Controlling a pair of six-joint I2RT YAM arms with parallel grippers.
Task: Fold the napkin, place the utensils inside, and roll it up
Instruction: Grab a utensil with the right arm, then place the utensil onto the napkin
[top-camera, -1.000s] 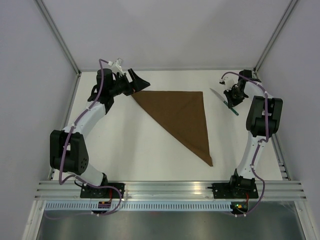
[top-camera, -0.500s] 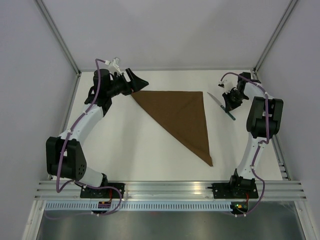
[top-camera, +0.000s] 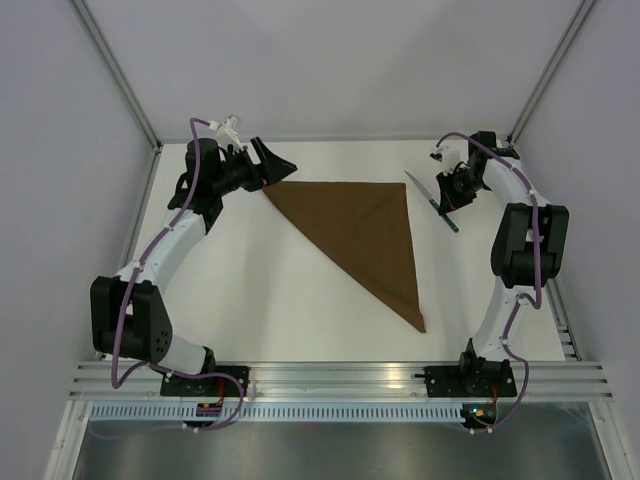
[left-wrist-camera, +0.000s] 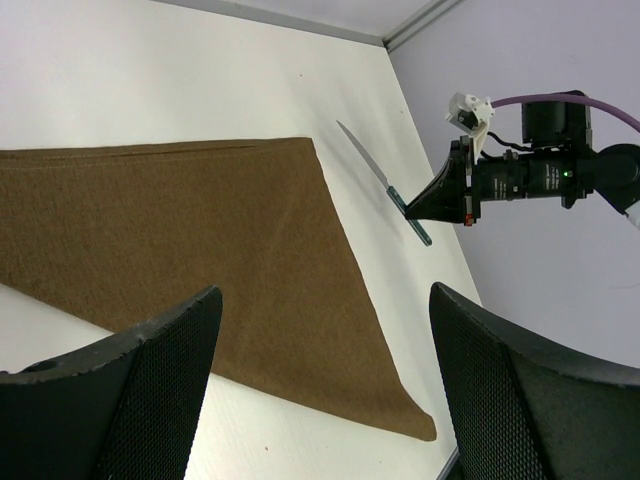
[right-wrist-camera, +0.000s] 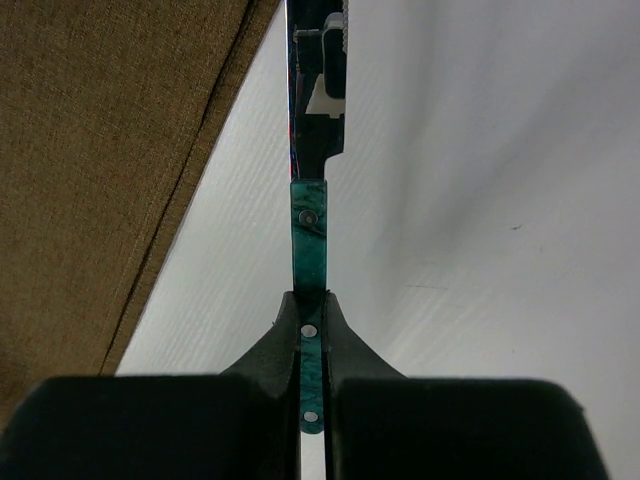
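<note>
The napkin (top-camera: 365, 235) lies flat on the white table, a dark-brown cloth folded into a triangle whose long point runs toward the near right. My left gripper (top-camera: 280, 165) hovers at its far-left corner, open, with nothing between the mesh fingers (left-wrist-camera: 150, 380); the napkin (left-wrist-camera: 180, 240) fills the view under them. One utensil, a knife (top-camera: 425, 192) with a teal handle and a silver blade, is just right of the napkin's far-right corner. My right gripper (top-camera: 450, 195) is shut on its handle. In the right wrist view the knife (right-wrist-camera: 310, 230) sticks straight out of the gripper (right-wrist-camera: 310, 300), with the napkin's edge (right-wrist-camera: 90, 150) to its left.
White walls close in the table at the back and on both sides, with metal corner posts (top-camera: 530, 90). An aluminium rail (top-camera: 340, 380) carrying the arm bases runs along the near edge. Bare white table (top-camera: 260, 290) lies near-left of the napkin.
The right gripper closed on the knife's handle and carried it a little left, toward the napkin's far-right corner. The left arm shifted slightly and its gripper stayed open.
</note>
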